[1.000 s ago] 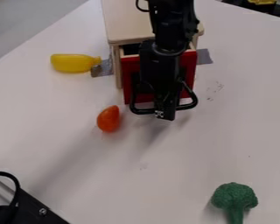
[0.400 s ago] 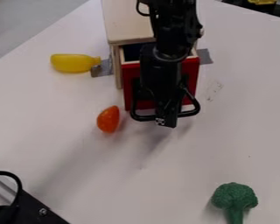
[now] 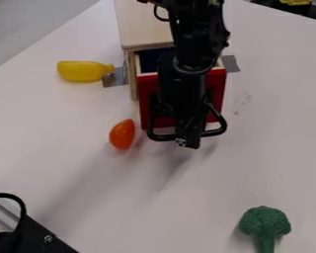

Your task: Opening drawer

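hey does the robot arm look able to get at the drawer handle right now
Probably yes: the gripper hangs right at the black handle, and the orange toy lies off to one side.

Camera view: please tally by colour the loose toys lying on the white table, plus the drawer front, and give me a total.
Yellow: 1 (elongated toy)
Orange-red: 1 (small rounded toy)
Green: 1 (toy broccoli)
Red: 1 (drawer front)
Total: 4
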